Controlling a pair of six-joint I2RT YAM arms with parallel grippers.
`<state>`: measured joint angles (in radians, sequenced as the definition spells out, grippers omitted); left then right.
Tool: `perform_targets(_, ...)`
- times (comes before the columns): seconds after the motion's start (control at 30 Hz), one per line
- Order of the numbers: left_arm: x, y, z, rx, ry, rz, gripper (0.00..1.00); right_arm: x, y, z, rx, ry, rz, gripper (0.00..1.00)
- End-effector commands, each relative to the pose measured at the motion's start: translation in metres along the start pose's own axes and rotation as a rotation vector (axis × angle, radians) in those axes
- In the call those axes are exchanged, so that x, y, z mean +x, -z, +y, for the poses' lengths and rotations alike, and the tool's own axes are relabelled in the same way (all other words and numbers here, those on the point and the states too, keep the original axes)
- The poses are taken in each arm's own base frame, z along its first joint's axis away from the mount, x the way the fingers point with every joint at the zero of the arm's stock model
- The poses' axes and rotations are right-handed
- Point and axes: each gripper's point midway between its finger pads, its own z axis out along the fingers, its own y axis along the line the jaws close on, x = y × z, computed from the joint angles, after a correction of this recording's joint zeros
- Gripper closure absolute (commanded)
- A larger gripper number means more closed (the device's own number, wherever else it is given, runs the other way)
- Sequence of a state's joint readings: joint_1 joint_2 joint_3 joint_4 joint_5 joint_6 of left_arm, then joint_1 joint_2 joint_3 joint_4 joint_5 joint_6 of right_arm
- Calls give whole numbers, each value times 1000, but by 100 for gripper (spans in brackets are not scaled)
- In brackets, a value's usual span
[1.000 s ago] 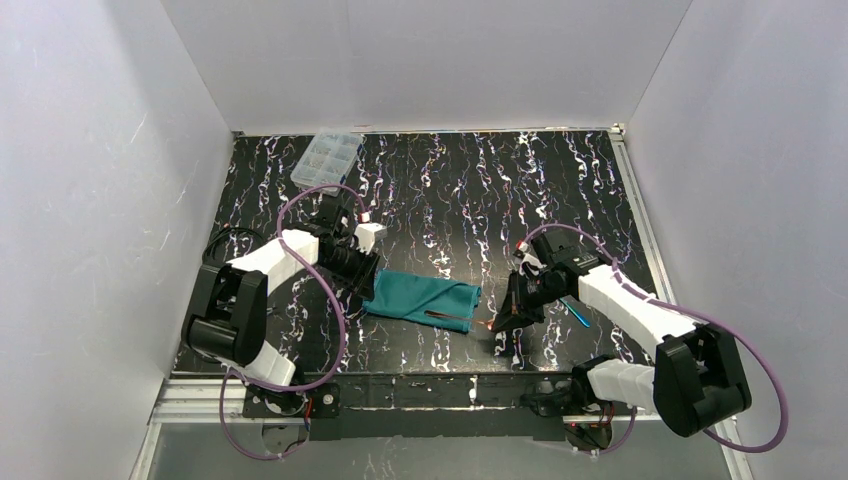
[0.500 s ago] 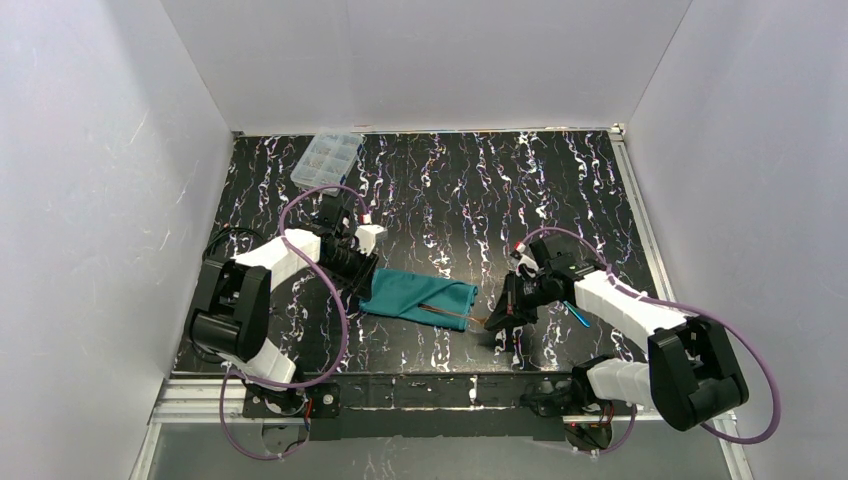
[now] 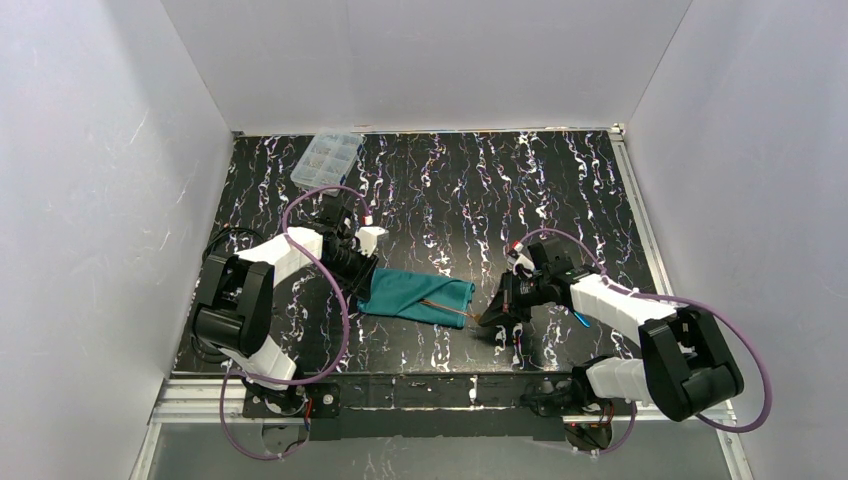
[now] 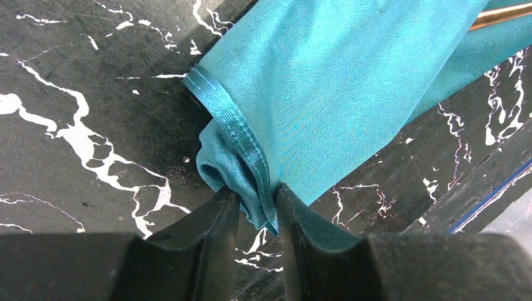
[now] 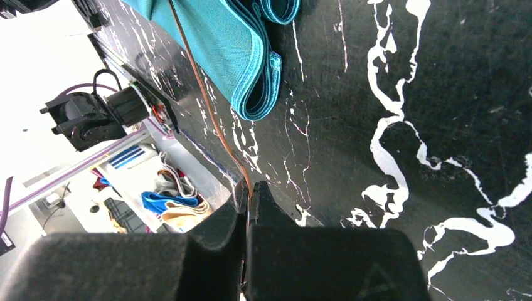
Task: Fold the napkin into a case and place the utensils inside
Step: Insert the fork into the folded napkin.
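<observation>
Left gripper (image 4: pixel 257 202) pinches the case (image 4: pixel 326 81) by its hemmed corner. Right gripper (image 5: pixel 249 189) is clamped on a skinny coppery utensil (image 5: pixel 201 94), far end over the cloth.

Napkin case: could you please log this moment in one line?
left gripper: shut on case corner | right gripper: shut on utensil, tip at case

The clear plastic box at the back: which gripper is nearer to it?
Left. The left gripper pinches the napkin's left edge, on the near side of the box. The right gripper holds a utensil at the napkin's right end, farther away.
</observation>
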<state>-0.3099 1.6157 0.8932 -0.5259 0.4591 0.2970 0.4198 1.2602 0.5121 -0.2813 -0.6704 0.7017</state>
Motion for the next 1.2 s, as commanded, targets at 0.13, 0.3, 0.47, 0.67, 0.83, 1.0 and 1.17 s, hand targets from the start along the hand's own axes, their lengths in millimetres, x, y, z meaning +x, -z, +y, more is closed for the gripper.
perform_targets(0.13,2,4,-3,8,-16,24,75,-12,-9,15,-51,53,-8,99)
perform_targets(0.3,4,5,-3,6,-24,27,77,-17,-17,23,-48,74,-6,99)
perform_targets(0.47,4,6,-4,10,-29,24,77,-21,-25,36,-70,104,-4,99)
perform_targets(0.67,4,7,-5,14,-30,23,78,-20,-30,41,-86,130,-10,99)
perform_targets(0.83,5,6,-6,19,-30,29,79,-25,-35,44,-120,146,-42,99)
perform_targets(1.0,5,7,-7,25,-34,32,80,-32,-46,45,-128,164,-42,99)
perform_targets(1.17,7,7,-7,27,-40,37,81,-32,-60,46,-127,174,-16,99)
